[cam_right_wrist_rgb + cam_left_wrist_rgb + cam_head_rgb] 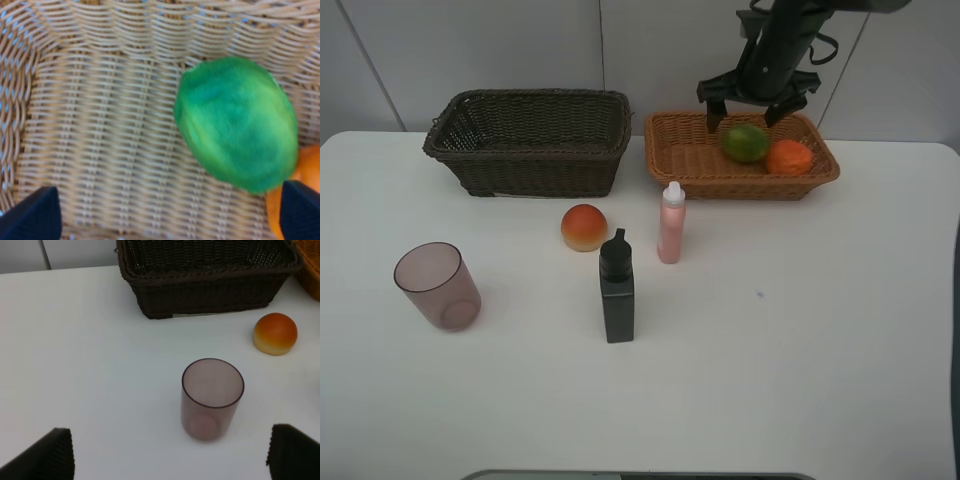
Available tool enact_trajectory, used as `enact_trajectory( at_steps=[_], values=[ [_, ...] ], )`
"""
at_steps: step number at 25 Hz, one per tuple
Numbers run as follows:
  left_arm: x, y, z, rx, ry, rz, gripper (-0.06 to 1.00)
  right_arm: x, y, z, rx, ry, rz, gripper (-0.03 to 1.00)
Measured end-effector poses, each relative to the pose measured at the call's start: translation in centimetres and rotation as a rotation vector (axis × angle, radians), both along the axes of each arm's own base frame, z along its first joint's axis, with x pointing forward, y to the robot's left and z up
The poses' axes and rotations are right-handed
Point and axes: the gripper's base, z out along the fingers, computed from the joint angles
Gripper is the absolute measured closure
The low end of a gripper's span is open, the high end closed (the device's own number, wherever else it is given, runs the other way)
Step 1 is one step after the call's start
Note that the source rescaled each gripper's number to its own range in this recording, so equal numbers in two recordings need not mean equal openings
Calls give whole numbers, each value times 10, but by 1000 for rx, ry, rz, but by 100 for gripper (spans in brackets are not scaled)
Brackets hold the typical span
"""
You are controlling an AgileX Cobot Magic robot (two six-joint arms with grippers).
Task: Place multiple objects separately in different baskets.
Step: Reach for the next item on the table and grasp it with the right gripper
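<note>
Right jaws: apart, hanging on the right arm [775,45] above the light basket [740,186]. I see nothing clamped.
Green citrus [746,143]: lying in the light basket just below the right jaws, with neither fingertip touching it.
Tangerine [790,157]: in the same basket, close against the citrus on its right.
Left jaws: wide apart and empty in my left wrist view, with the cup beyond the tips. They are out of the high view.
Cup [438,287]: upright on the desk [800,350], near left, mouth up.
Dark basket [530,170]: far left, beside the light basket; I see nothing in the part of its inside that shows.
Peach-like fruit [584,227]: on the desk in front of the dark basket's right end.
Pink bottle [671,228]: upright, just right of the peach-like fruit.
Black bottle [617,295]: upright, nearer to me than the pink bottle and slightly left of it.
</note>
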Motion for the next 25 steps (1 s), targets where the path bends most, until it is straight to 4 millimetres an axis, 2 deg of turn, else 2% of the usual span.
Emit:
enact_trajectory(
  at_steps=[6,13,23,25],
  values=[
    [0,0,0,0,0,0,-6,-17,10,17,-29,35,26,11],
    [0,0,0,0,0,0,-6,-58,14,35,-57,50,76,11],
    [0,0,0,0,0,0,-6,-134,11,55,-55,0,169,11],
    [0,0,0,0,0,0,-6,-150,13,53,-65,15,195,11]
  ],
)
